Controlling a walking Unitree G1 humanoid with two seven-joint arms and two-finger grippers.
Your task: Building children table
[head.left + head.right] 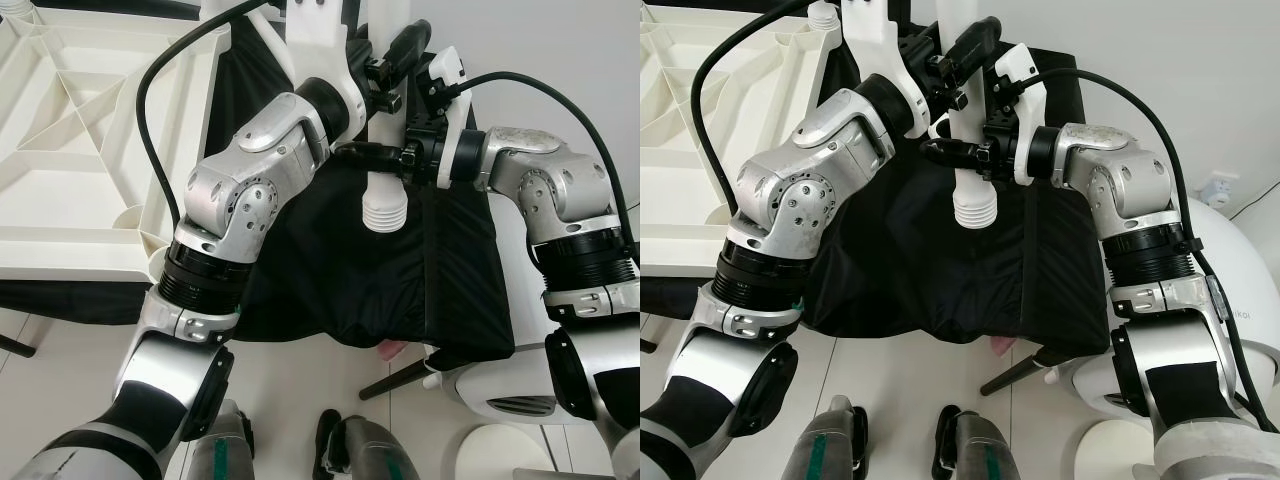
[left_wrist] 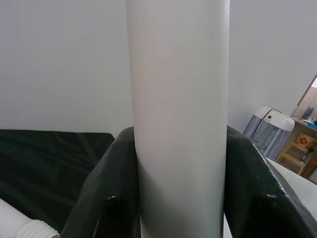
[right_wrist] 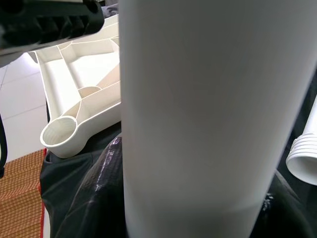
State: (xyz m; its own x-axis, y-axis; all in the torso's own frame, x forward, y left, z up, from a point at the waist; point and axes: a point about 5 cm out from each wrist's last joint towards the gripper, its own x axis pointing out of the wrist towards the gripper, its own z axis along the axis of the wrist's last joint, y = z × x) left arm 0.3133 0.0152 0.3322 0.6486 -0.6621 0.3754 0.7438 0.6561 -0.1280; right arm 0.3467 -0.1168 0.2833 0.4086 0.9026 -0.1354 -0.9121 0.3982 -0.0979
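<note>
Table leg [image 1: 384, 150], white plastic tube w/ a ribbed threaded end pointing down, is where I've got things rn: held upright in mid-air above the black cloth [image 1: 400, 270], both arms on it. Left gripper [image 1: 385, 80] is clamped on the leg higher up; in the left wrist view its fingers [image 2: 106, 188] press both sides of the tube. Right gripper [image 1: 385, 152] grips it lower, just above the threads, fingers wrapped round the tube. The tabletop [image 1: 70, 150] lies upside down w/ ribs showing, off to the leg's left and well apart from it, partly over the cloth. Its round corner socket [image 3: 60, 135] looks empty in the right wrist view, and the near corner socket [image 1: 160, 268] in the head view looks empty too. A second leg's threaded end [image 2: 25, 228] lies on the cloth near the held leg, so at least one more is waiting. My read on progress: partway, legs already stand in the far corners; those are in view at the top edge of the picture. Left to do, as I judge it: bring the threaded end over to a socket, seat it, twist it home, repeat for the other leg, then flip the table. Lining the threads up square is prob the fiddly bit.
</note>
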